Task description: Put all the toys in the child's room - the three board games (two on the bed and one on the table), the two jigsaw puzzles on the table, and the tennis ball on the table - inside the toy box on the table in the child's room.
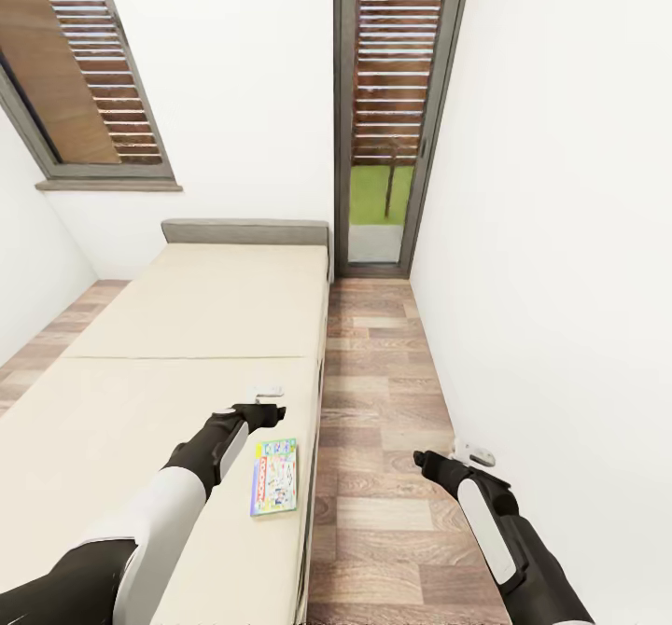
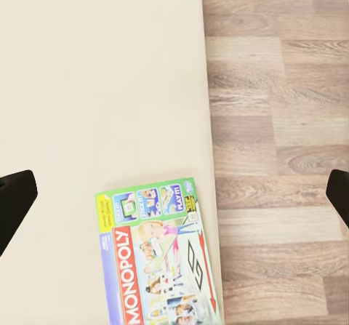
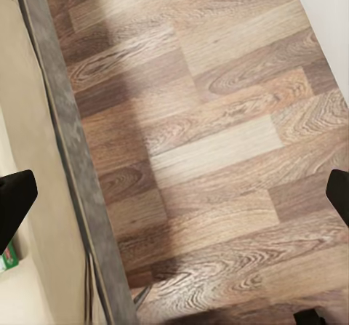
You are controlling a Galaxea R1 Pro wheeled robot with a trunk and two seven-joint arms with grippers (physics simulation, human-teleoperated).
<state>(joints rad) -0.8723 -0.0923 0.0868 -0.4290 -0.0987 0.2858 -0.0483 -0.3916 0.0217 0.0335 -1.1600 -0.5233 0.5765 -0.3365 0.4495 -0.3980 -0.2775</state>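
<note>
So your left claw [image 1: 268, 403] hangs spread over the bed [image 1: 187, 326], beside one board game [image 1: 274, 477]. Right claw [image 1: 448, 460] is spread, empty. Nothing looks boxed yet.

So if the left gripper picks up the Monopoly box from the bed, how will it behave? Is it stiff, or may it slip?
The Monopoly box looks thin, flat and rigid, so it probably stays stiff and light. It lies flat on the soft mattress, so fingers may struggle to get under it. It sits at the bed's edge; a push could slide it onto the floor.
</note>
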